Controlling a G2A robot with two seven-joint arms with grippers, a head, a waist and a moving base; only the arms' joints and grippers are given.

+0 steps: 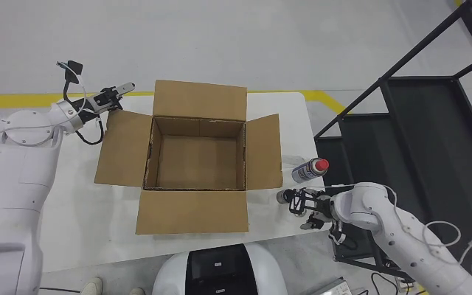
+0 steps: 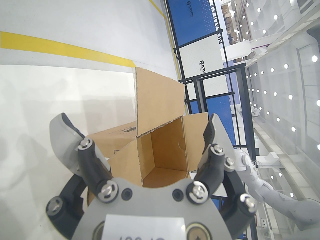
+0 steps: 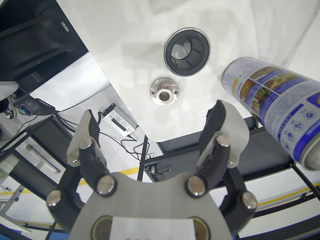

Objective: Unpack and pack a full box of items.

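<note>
Our left gripper (image 2: pixel 140 123) gapes wide near the box (image 1: pixel 195 158) in the middle of the desk (image 1: pixel 284 109). Our right gripper (image 3: pixel 153 113), likewise spread, hangs by the can (image 3: pixel 270 106) at the right edge.

A large industrial hall, factory or warehouse by the look of it — a pale painted floor (image 1: pixel 221 37) marked with a yellow line (image 2: pixel 62 47), a black metal shelving rack, blue partition panels (image 2: pixel 185 31) in black frames, and rows of round lights (image 2: pixel 275 16) high overhead.

You have a plain brown box (image 1: pixel 195 158) and a white worktop (image 1: pixel 81 221). Your spray can (image 3: pixel 272 106) is blue and white with picture panels, red-capped. The ring (image 3: pixel 187 51) is black, the flange (image 3: pixel 164 94) silver.
</note>
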